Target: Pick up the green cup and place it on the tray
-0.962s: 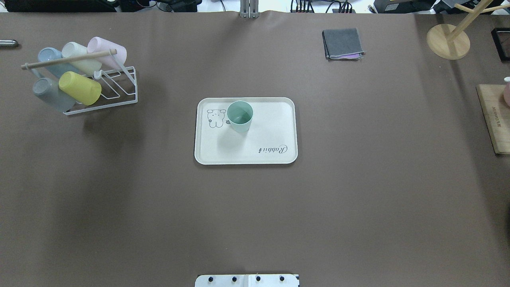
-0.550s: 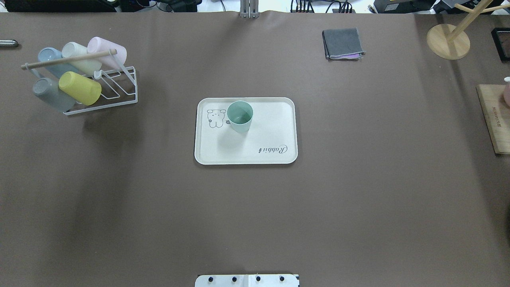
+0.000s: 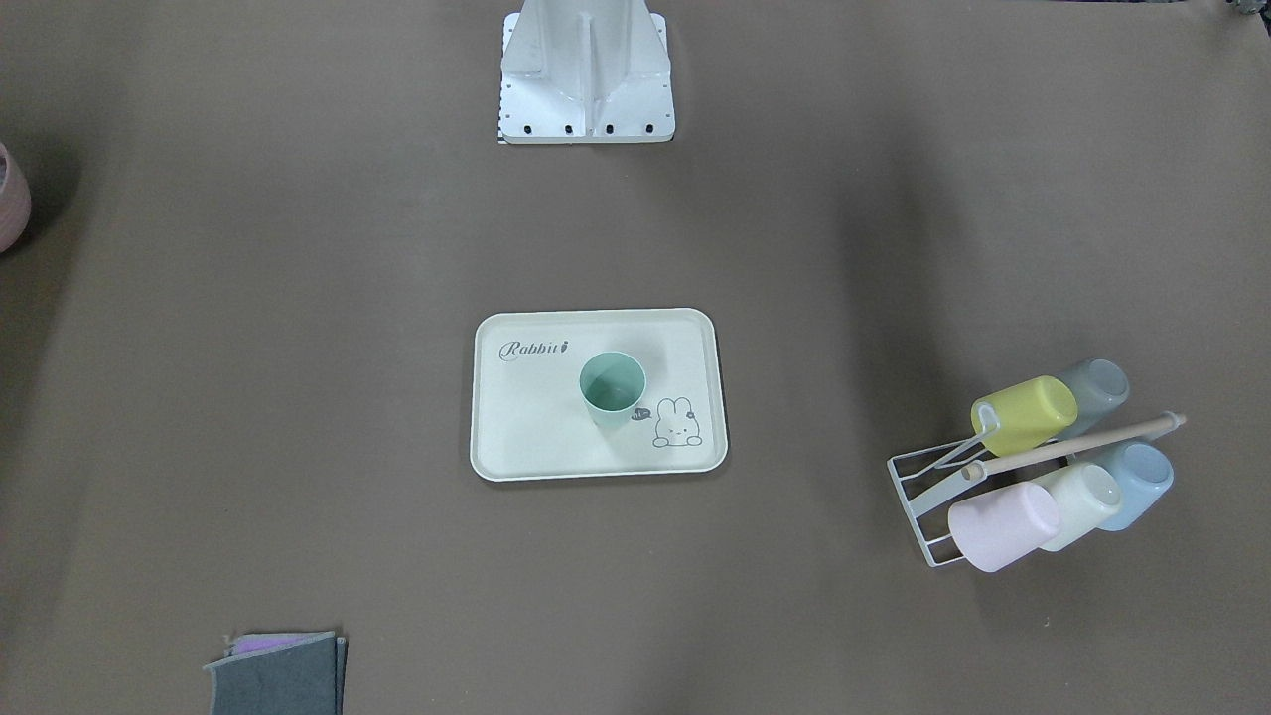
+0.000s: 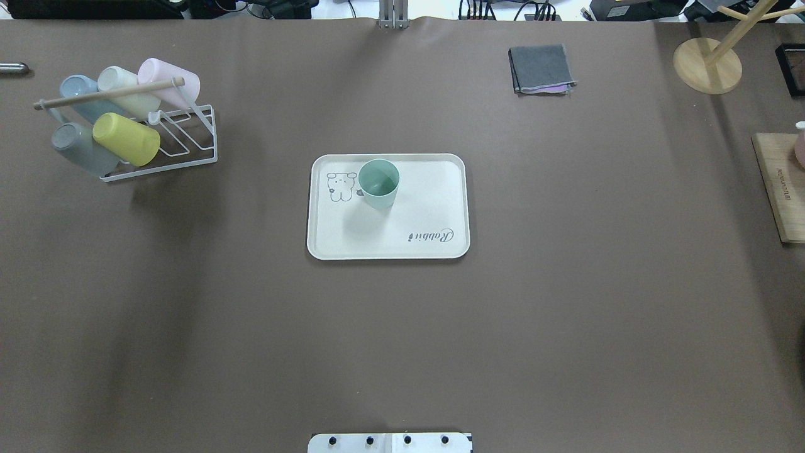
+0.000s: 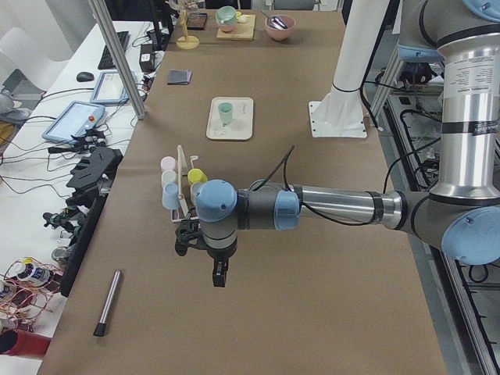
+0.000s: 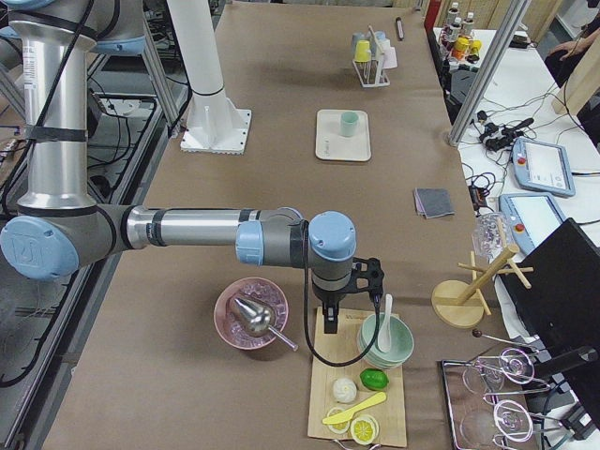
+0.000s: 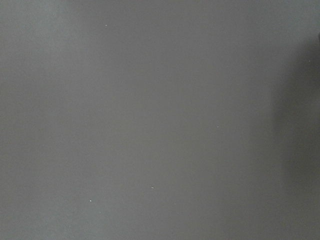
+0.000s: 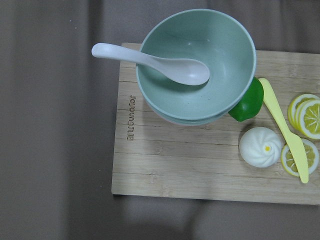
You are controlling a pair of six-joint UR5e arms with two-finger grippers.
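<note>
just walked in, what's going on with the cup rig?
The placing looks done: the green cup stands upright on the tray, beside the bunny drawing, and nothing is touching it. Both arms are far from it. The left gripper hangs over bare table past the cup rack. The right gripper hangs above the wooden board with the green bowl. The fingers show only in the side views, so I can't tell whether they are open or shut.
</note>
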